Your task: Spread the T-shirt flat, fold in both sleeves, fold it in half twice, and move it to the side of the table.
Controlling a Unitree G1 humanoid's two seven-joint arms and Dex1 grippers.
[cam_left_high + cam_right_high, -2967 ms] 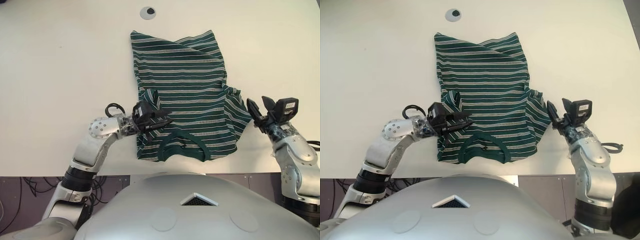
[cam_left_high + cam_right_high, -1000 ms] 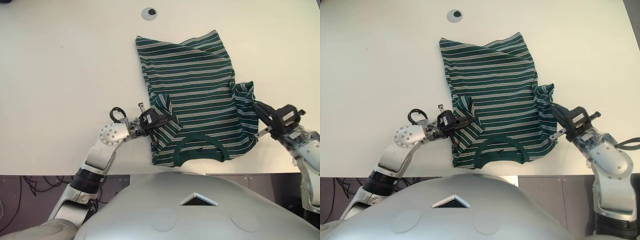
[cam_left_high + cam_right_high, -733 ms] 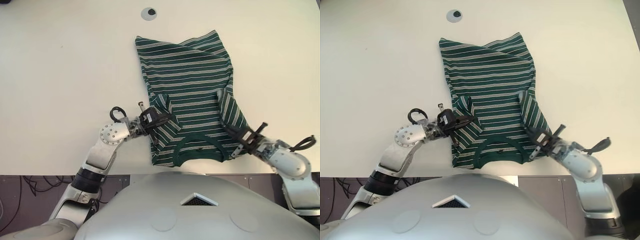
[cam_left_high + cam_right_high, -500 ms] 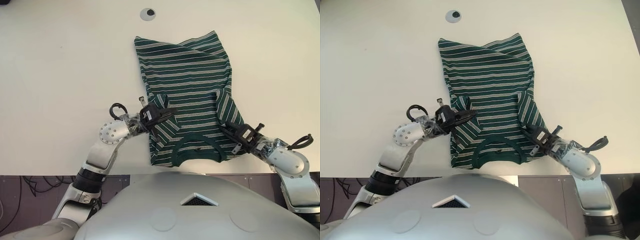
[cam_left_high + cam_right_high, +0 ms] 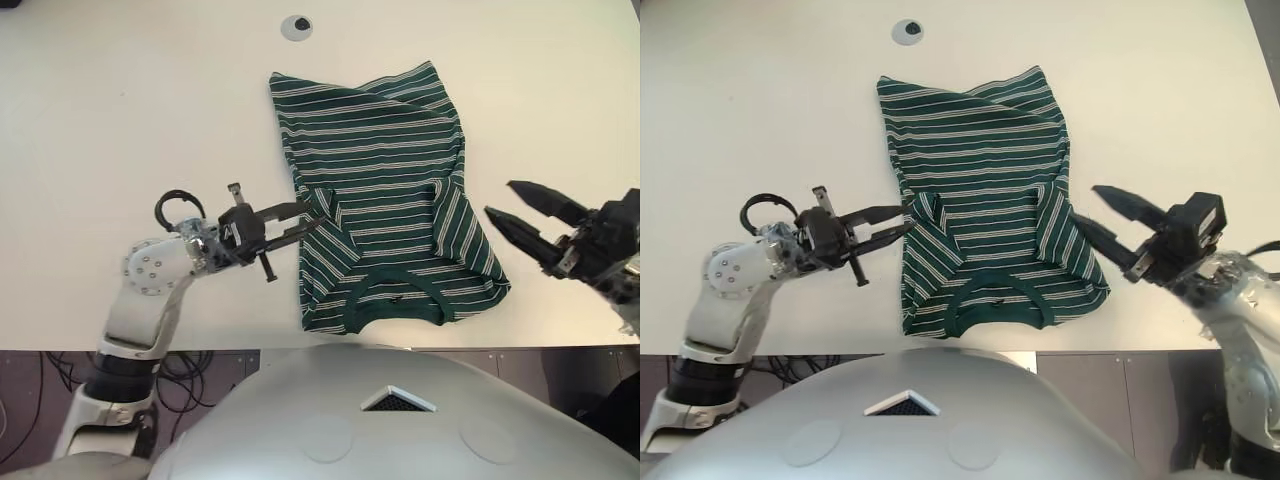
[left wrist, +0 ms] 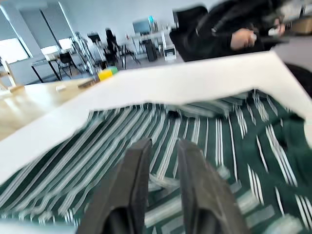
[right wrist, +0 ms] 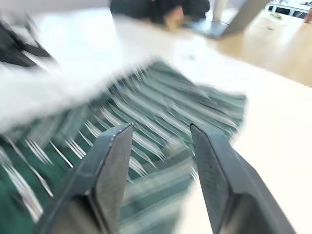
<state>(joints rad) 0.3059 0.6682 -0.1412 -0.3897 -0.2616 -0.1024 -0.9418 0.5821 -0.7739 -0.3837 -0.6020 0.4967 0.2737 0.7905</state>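
Your L gripper (image 5: 312,214): slightly spread, empty, tips at edge of dark-green white-striped fabric T-shirt (image 5: 375,140), sleeves folded in; R gripper (image 5: 499,198): partly open, just beside opposite edge.

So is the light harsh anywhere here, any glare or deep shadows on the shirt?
Left eye view: soft, even light, no glare on the table, only faint shadows along the folds of the T-shirt. Left wrist view: bright windows in the room behind, the shirt evenly lit. Right wrist view: the table beside the shirt looks almost white.

Stereo overhead; wrist cams nr T-shirt (image 5: 385,190)
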